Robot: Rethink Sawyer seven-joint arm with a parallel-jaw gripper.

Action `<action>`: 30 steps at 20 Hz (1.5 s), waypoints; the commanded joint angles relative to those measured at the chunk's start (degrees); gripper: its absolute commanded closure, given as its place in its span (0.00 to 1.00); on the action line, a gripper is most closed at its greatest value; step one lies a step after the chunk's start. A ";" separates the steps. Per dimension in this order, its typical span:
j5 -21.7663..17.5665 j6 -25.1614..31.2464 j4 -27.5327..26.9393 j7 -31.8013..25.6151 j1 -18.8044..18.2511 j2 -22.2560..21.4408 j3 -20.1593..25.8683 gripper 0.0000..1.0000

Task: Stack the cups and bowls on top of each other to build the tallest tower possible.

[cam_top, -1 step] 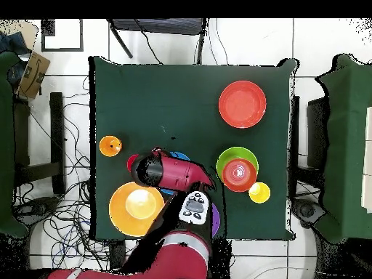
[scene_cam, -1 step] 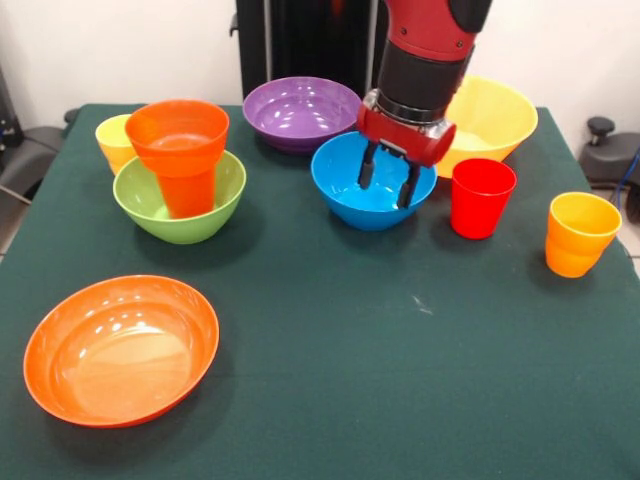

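While the gripper [scene_cam, -1 step: 389,178] is hanging over the blue bowl [scene_cam, -1 step: 352,197], its two dark fingers [scene_cam, -1 step: 366,165] are standing spread apart with nothing between them, the right-hand one in the front view dipping toward the bowl's near rim; probably it is lining up a rim grasp.

Item, tower [scene_cam, -1 step: 181,170]: a green bowl [scene_cam, -1 step: 150,213] is sitting on the green table [scene_cam, -1 step: 330,380] as base, and an orange cup [scene_cam, -1 step: 183,150] is standing upright inside it, mouth up. The wide bowl is likely serving as a steady foot.

Item, yellow cup [scene_cam, -1 step: 112,139]: it is standing just behind the green bowl, partly hidden by it, contents not visible.

Item, purple bowl [scene_cam, -1 step: 296,110]: it is resting empty near the table's far edge, just behind the blue bowl.

Item, big yellow bowl [scene_cam, -1 step: 492,115]: it is lying partly behind the arm [cam_top, -1 step: 178,172], empty so far as shown.

Item, red cup [scene_cam, -1 step: 481,196]: it is standing upright and empty, just beside the blue bowl.

Item, yellow-orange cup [scene_cam, -1 step: 579,232]: it is standing alone toward the table's edge, apart from the red cup.

Item, wide shallow orange bowl [scene_cam, -1 step: 121,348]: it is lying empty at the near corner, well apart from everything else.

Most pieces are waiting unstacked, so the build is judged early.
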 commanded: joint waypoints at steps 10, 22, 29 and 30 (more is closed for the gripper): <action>3.76 -10.78 0.82 12.22 2.50 3.74 2.16 0.00; 3.67 -3.39 0.70 9.20 0.65 0.70 3.81 0.00; 4.06 2.51 1.80 8.19 -0.72 -2.63 5.54 0.00; 4.11 3.47 1.91 7.97 -0.93 -3.07 5.76 0.00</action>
